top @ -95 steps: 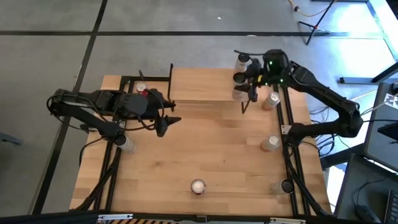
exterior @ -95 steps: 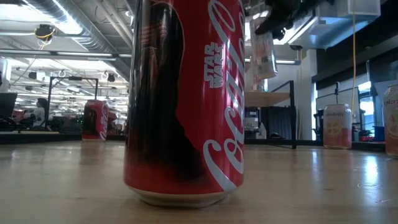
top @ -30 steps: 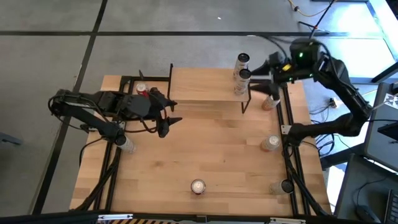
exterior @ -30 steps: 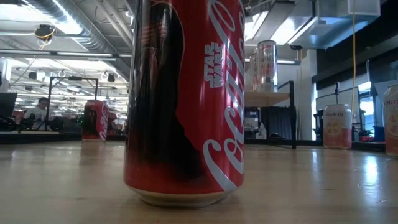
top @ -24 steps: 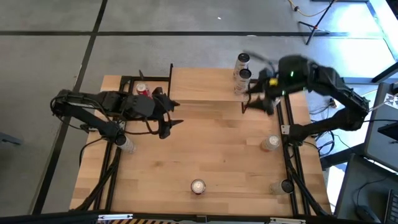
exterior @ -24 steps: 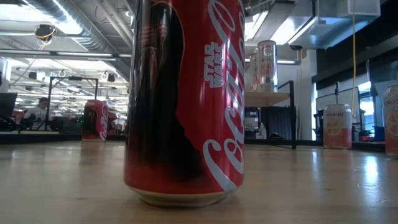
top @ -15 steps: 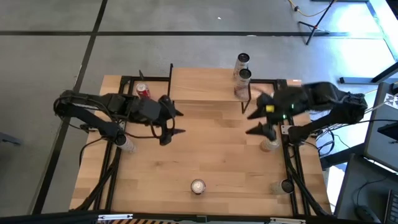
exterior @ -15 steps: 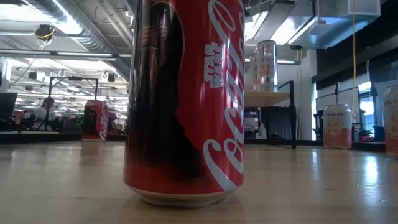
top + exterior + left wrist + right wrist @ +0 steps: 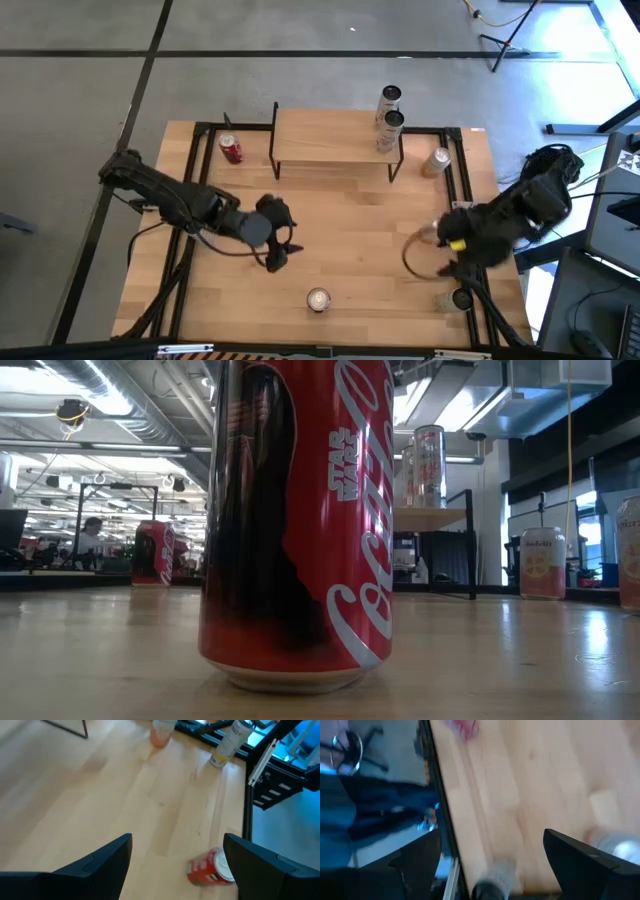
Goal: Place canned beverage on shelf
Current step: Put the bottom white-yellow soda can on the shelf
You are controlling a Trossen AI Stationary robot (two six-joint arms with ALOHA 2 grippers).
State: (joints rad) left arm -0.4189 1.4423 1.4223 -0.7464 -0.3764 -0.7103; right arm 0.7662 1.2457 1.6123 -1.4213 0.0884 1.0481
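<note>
We see two cans (image 9: 389, 117) on the shelf (image 9: 330, 140); both jaws open, seemingly empty, over the counter (image 9: 340, 240).

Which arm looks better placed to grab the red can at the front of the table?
Probably left: the left gripper, open and empty, hovers nearest the red can. The right gripper, also open, is beside the right-edge cans.

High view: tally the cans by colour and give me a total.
Red cans, both on the tabletop: 2
Pale cans on the shelf: 2
Pale or peach cans on the tabletop: 3
Total in sight: 7
</note>
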